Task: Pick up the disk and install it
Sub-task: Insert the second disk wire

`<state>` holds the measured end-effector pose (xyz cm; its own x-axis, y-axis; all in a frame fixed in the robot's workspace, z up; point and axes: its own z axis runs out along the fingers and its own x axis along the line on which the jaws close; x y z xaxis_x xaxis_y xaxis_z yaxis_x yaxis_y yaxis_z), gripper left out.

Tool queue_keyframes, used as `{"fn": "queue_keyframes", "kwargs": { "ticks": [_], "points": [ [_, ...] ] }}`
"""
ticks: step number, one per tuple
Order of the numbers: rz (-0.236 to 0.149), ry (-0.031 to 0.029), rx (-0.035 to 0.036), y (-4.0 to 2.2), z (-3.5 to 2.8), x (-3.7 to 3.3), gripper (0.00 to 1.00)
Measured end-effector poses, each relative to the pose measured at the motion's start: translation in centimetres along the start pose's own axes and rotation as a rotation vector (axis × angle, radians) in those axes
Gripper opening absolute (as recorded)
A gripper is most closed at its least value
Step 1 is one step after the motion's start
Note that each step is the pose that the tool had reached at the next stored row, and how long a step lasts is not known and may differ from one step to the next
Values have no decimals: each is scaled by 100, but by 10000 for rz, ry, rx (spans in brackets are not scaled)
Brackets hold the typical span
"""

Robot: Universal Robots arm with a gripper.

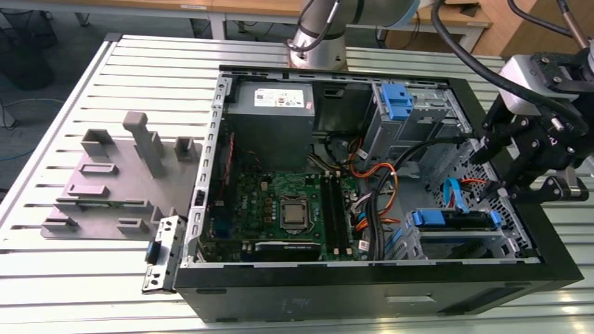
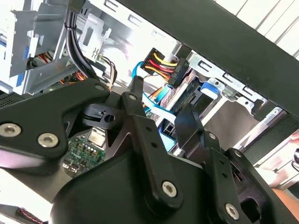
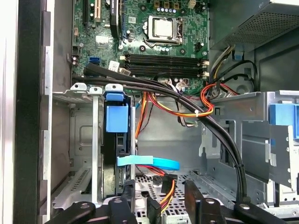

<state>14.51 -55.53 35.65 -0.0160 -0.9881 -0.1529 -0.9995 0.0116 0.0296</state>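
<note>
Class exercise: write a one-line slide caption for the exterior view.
Robot arm's claw hovers over the open computer case, above the blue-framed disk sitting in the drive cage beside the motherboard.

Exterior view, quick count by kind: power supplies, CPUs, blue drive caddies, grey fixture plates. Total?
power supply: 1
CPU: 1
blue drive caddies: 2
grey fixture plate: 1
Total: 5

Gripper (image 1: pixel 519 177) open, pointing down.
</note>
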Motion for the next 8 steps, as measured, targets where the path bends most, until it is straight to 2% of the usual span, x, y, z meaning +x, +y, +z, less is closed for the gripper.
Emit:
{"fn": "queue_keyframes", "kwargs": {
  "ticks": [3,8],
  "points": [
    [1,3,0,-48,0,-4,54],
    [3,6,-11,-173,1,-7,54]
  ]
}}
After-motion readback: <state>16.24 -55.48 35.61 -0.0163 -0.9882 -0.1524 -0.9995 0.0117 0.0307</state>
